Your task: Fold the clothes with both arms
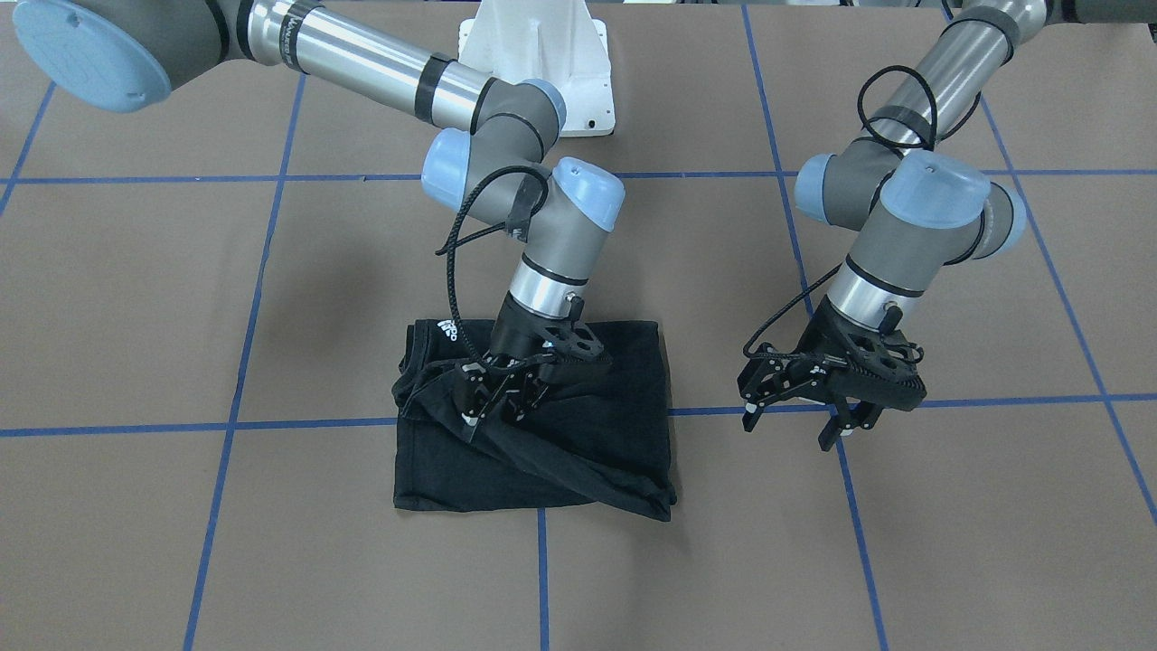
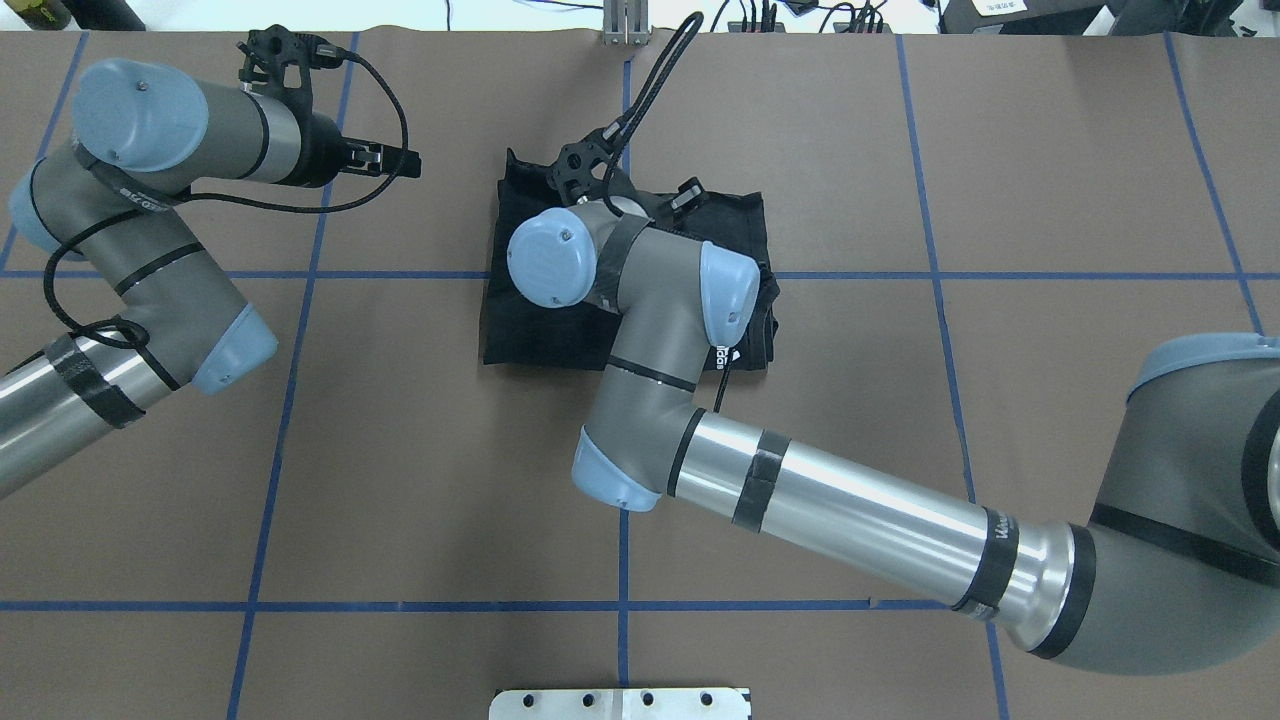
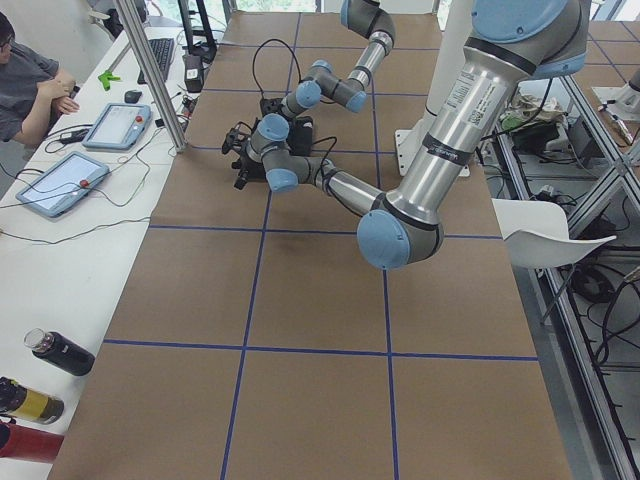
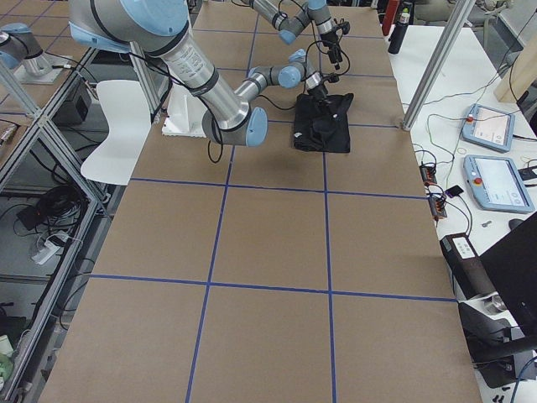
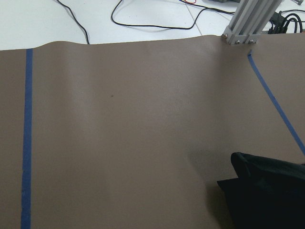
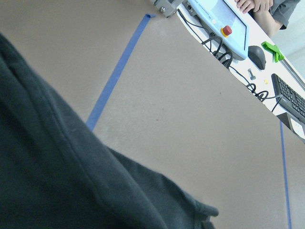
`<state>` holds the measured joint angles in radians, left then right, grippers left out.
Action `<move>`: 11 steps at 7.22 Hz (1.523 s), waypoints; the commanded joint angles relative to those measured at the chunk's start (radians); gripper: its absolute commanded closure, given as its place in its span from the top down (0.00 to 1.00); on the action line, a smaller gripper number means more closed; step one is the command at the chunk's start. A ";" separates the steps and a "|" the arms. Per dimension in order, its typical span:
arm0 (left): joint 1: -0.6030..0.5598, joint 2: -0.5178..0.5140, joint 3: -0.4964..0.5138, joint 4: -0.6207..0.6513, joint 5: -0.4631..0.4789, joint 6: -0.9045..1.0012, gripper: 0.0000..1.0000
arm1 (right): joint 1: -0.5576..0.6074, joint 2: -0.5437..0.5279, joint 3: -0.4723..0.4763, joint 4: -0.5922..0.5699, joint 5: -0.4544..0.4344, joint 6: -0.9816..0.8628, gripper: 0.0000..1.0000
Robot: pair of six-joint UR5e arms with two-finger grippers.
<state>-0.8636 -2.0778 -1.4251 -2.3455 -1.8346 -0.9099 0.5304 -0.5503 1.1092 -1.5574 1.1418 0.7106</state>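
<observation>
Rumpled rectangular bundle of black T-shirt (image 1: 452, 470), white logo (image 1: 446, 329) at 1 corner

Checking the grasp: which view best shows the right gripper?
Exterior front-facing: the right gripper is part open over the T-shirt. Overhead, its own arm hides it; wrist cameras miss it; side views are too small.

The front-facing camera looks steeply down from the operators' side toward the white pedestal base (image 1: 533, 54); the overhead one looks forward and down from behind the robot. Both frame the black T-shirt (image 1: 624, 407) closely. The 2 end cameras stand far back, looking along the brown table (image 3: 320, 400) from opposite ends. Each wrist camera skims the tabletop, catching a T-shirt edge.
</observation>
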 commanded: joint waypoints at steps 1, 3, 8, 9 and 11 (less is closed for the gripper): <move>0.000 0.012 -0.006 0.000 0.000 -0.003 1.00 | 0.094 -0.013 -0.133 0.264 0.051 -0.084 0.52; 0.000 0.047 -0.040 0.000 0.000 -0.029 1.00 | 0.112 -0.001 -0.169 0.367 0.088 -0.083 0.85; -0.046 0.169 -0.339 0.281 -0.123 0.103 1.00 | 0.247 -0.191 0.292 0.058 0.540 0.026 1.00; -0.054 0.218 -0.464 0.417 -0.118 0.197 1.00 | 0.275 -0.333 0.490 -0.022 0.596 0.023 1.00; -0.121 0.364 -0.651 0.549 -0.121 0.363 1.00 | 0.327 -0.556 0.837 -0.212 0.673 -0.019 1.00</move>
<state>-0.9429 -1.8030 -1.9638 -1.8798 -1.9540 -0.6579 0.8257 -0.9592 1.7251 -1.6554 1.7681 0.7173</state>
